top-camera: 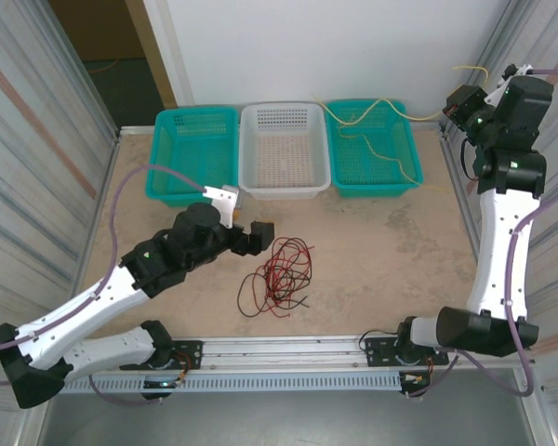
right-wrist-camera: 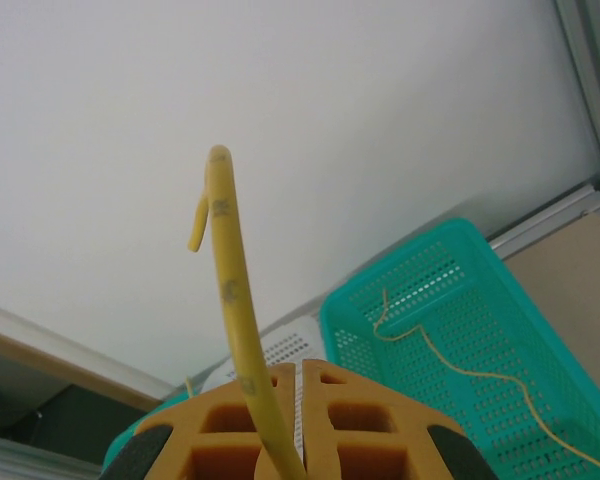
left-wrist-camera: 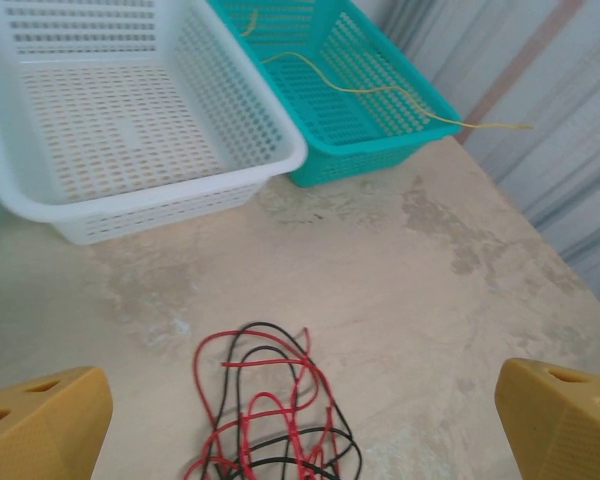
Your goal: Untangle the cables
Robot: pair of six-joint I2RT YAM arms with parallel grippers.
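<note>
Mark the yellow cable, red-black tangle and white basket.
yellow cable [right-wrist-camera: 230,290], right wrist view, its upright stretch.
red-black tangle [top-camera: 279,272], top view, its middle.
white basket [top-camera: 284,190], top view, near rim.

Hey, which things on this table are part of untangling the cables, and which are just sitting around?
Part of the job:
red and black cable tangle
yellow cable, pinched in the right hand
open left hand near the tangle

Just lying about:
white basket
left teal basket
right teal basket, with the yellow cable trailing through it

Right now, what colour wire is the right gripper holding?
Yellow wire, best seen in the right wrist view.
</note>
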